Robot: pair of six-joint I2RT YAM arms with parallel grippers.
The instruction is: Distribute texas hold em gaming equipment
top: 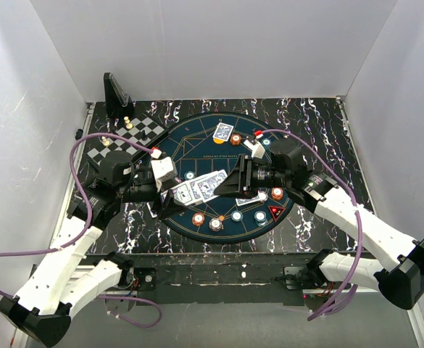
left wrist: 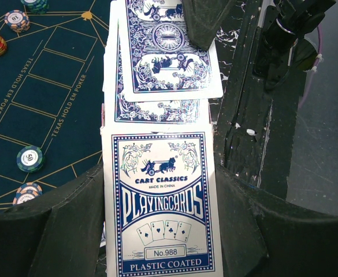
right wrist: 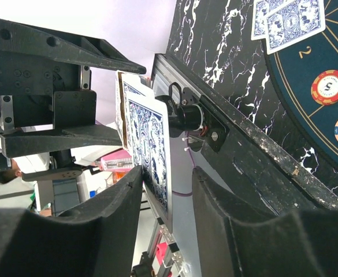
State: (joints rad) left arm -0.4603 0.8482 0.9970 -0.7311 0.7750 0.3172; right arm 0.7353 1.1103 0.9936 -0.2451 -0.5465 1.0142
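Playing cards (top: 197, 190) with blue patterned backs are held in the air over the near half of the round dark blue mat (top: 190, 148), between the two arms. The left jaws are pinching a pack (left wrist: 163, 213) printed with a chariot design. Several loose cards (left wrist: 166, 63) fan out from the pack's far end. The right jaws stand spread, one finger (left wrist: 203, 23) on each side of the outermost card (right wrist: 154, 150). The right wrist view shows a gap between that card and one finger.

On the mat, just nearer than the grippers, lie an orange chip (top: 198, 218), a pale chip (top: 215, 223), two teal-and-white chips (top: 236, 215) and a red triangular marker (top: 275, 212). Another orange chip (top: 277, 193) lies to the right.

Farther back, two face-down cards (top: 223, 133) rest near the mat's far rim. Beyond the mat on the left, a checkered board (top: 143, 134) carries small chess pieces (top: 128, 122) on the marbled black surface (top: 320, 130).
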